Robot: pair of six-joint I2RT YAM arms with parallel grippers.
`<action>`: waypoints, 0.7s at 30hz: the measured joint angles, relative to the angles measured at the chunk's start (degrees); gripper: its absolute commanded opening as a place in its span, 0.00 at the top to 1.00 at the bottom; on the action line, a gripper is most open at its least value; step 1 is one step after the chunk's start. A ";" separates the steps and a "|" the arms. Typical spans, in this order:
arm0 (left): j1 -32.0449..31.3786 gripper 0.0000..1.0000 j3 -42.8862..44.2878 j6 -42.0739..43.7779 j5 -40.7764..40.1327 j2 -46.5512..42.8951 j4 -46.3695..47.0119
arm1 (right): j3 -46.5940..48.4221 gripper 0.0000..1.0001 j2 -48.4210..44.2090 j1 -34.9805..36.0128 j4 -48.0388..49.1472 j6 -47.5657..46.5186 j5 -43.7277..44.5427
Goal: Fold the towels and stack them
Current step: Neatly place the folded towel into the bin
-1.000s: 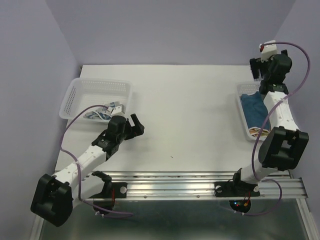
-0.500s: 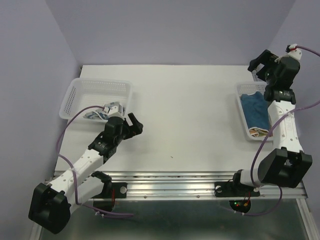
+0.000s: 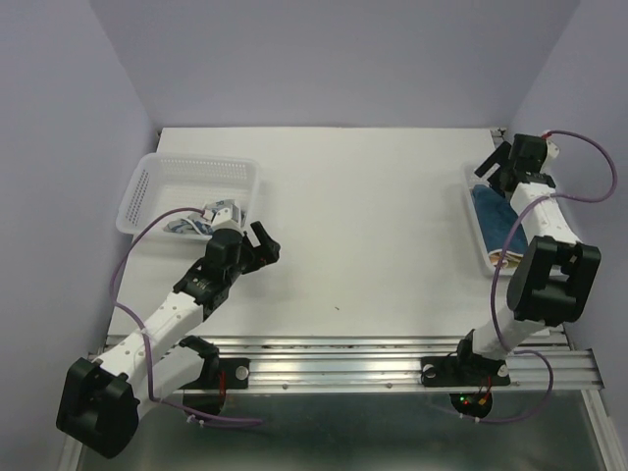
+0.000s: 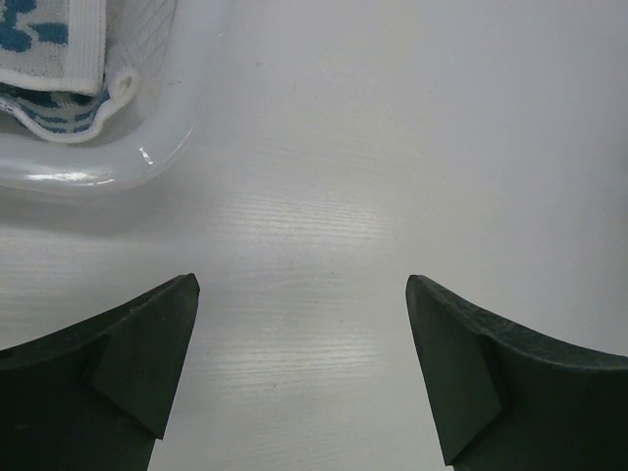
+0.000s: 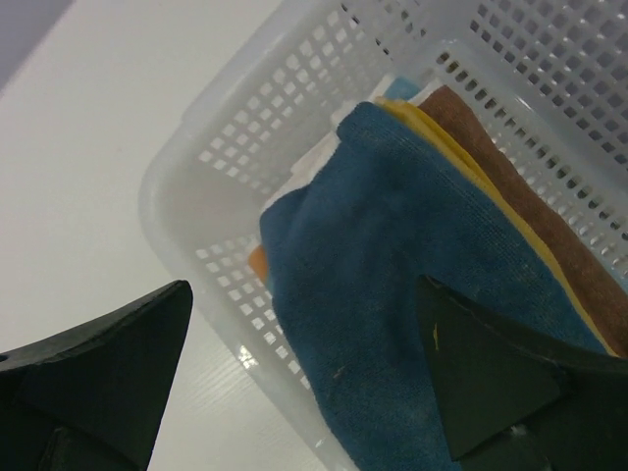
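Evidently a towel must first be fetched: the right gripper [image 5: 302, 287], jaws wide and empty, hovers over the plain dark blue towel [image 5: 373, 226] topping the pile in the white perforated plastic basket [image 5: 294, 98]. Next it should descend and pinch an edge. The left gripper [image 4: 302, 285] is equally wide and empty.

White perforated plastic basket [image 3: 196, 160] at the white table's [image 3: 373, 235] far left, second basket [image 3: 471, 211] at its right edge, lilac walls [image 3: 343, 59], aluminium rail [image 3: 334, 365] along the near edge
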 measured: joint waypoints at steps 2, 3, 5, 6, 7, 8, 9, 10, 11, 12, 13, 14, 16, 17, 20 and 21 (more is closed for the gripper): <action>0.00 0.01 0.00 0.00 -0.28 0.00 0.00 | 1.11 0.00 3.67 -0.17 -0.81 0.00 0.68; 0.00 0.01 0.00 0.00 -0.52 0.00 -0.09 | 1.70 0.00 5.22 -0.24 -1.31 -0.02 0.94; 0.00 0.01 0.00 -0.02 -0.90 0.00 -0.31 | 3.02 0.00 8.46 -0.61 -2.25 -0.07 1.07; 0.00 0.01 0.00 -0.04 -1.11 0.00 -0.46 | 3.69 0.00 9.66 -0.72 -2.78 -0.20 1.03; 0.00 0.01 0.00 -0.04 -1.25 0.00 -0.50 | 4.70 0.00 10.93 -0.96 -3.26 -0.46 0.87; 0.00 0.01 0.00 -0.07 -1.44 0.00 -0.57 | 5.31 0.00 11.80 -1.07 -3.39 -0.63 0.87; 0.00 0.01 0.00 -0.11 -1.66 0.00 -0.66 | 6.01 0.00 12.48 -1.16 -3.58 -0.94 0.87; 0.00 0.01 0.00 -0.15 -1.86 0.02 -0.76 | 6.73 0.00 13.14 -1.27 -3.63 -1.46 0.87; 0.00 0.01 0.00 -0.15 -1.99 0.02 -0.83 | 7.26 0.00 13.51 -1.33 -3.58 -2.25 0.87; 0.00 0.01 0.00 -0.15 -2.01 0.02 -0.83 | 7.58 0.00 13.77 -1.33 -3.19 -3.28 0.87; 0.00 0.01 0.00 -0.17 -2.12 0.09 -0.83 | 7.63 0.00 13.81 -1.33 -2.86 -3.67 0.85; 0.00 0.01 0.00 -0.17 -2.23 0.20 -0.83 | 7.63 0.00 13.97 -1.33 -1.97 -5.01 0.61; 0.00 0.01 0.00 -0.20 -2.43 0.39 -0.98 | 7.63 0.00 14.36 -1.33 0.07 -7.34 -0.26; 0.00 0.01 0.00 -0.20 -2.54 0.46 -1.05 | 7.61 0.00 14.51 -1.33 0.83 -8.24 -0.85; 0.00 0.01 0.00 -0.31 -2.86 0.66 -1.25 | 7.61 0.00 14.88 -1.33 3.78 -10.60 -3.48; 0.00 0.01 0.00 -0.39 -2.95 0.66 -1.31 | 7.58 0.00 14.97 -1.33 4.87 -11.32 -4.59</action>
